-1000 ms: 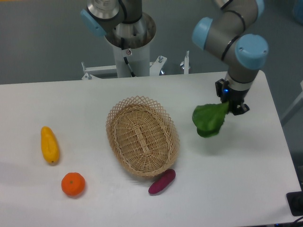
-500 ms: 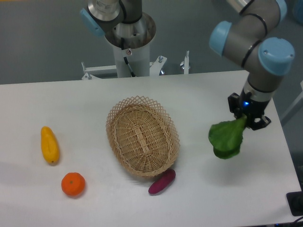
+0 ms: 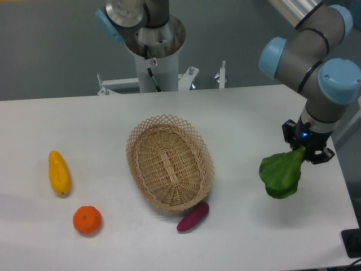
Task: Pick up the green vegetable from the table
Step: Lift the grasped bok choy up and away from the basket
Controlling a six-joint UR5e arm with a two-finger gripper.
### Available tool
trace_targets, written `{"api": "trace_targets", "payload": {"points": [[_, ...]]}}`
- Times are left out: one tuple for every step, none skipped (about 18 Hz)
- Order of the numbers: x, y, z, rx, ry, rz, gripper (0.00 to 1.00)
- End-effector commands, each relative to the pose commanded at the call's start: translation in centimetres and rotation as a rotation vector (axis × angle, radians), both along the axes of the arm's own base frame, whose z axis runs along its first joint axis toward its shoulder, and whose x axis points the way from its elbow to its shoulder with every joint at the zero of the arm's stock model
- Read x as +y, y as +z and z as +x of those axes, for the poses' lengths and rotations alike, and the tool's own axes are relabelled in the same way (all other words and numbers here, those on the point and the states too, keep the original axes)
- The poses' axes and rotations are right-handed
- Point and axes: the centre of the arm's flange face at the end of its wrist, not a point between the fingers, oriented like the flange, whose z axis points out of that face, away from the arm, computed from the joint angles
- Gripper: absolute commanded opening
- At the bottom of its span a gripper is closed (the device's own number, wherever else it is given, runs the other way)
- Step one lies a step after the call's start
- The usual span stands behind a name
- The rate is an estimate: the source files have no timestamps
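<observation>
The gripper (image 3: 307,148) is pinched on the stem end of the green vegetable (image 3: 280,174), at the right side of the table (image 3: 113,118). The vegetable hangs down and to the left from the fingers, its broad dark green leaves spread below them; whether the leaf tips touch the white tabletop or hang just above it cannot be told from this view. The arm's grey links and light blue joint caps reach in from the upper right, and a small blue light shows on the wrist just above the fingers.

Near the middle of the table lies 1 oval wicker basket (image 3: 170,164), woven in pale straw with an open lattice rim. Nothing shows inside it; only the woven bottom is seen. The vegetable is well apart from the basket, to its right.

Just below the basket's lower right rim lies a purple eggplant-like piece (image 3: 193,217), tilted, near the rim or touching it. On the left side of the table lies a yellow oblong fruit (image 3: 58,173), set lengthwise toward the camera. Below it and slightly right sits 1 orange (image 3: 87,219), apart from the yellow fruit and well apart from the basket.

Behind the table stands the robot's grey base column (image 3: 153,51) on a white mount.
</observation>
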Motion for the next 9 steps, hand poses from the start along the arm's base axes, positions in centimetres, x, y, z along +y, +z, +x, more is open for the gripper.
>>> {"api": "trace_targets", "payload": {"points": [[0.00, 0.00, 0.00, 0.000, 0.003, 0.000, 0.32], [0.01, 0.07, -0.03, 0.001, 0.003, 0.001, 0.32], [0.03, 0.04, -0.08, 0.001, 0.003, 0.001, 0.32], [0.04, -0.03, -0.05, -0.001, 0.003, 0.002, 0.32], [-0.05, -0.03, -0.11, -0.001, 0.001, 0.001, 0.32], [-0.05, -0.03, -0.11, -0.001, -0.002, 0.001, 0.32], [-0.05, 0.03, -0.12, 0.000, -0.003, 0.001, 0.32], [-0.03, 0.03, -0.12, -0.001, -0.003, 0.002, 0.32], [-0.04, -0.03, -0.10, -0.001, -0.002, 0.003, 0.32]]}}
